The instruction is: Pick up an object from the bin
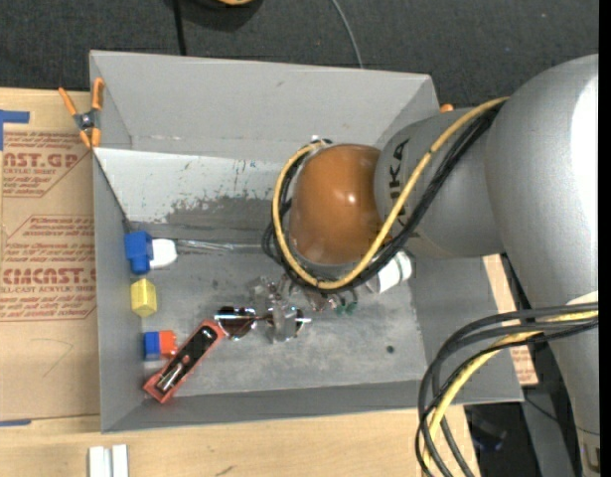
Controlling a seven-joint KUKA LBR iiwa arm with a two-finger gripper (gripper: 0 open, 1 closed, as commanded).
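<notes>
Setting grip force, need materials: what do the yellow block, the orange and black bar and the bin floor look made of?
The yellow block looks like matte plastic: flat, even colour, no glare. The orange and black bar is probably moulded plastic, orange rim around a black inset; can't confirm. The bin floor is dull grey sheet metal, scuffed and dark-speckled toward the back wall.

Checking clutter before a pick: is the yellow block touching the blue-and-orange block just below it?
Apart. The camera view shows a strip of bare bin floor between the yellow block and the blue-and-orange block, on the left side.
</notes>
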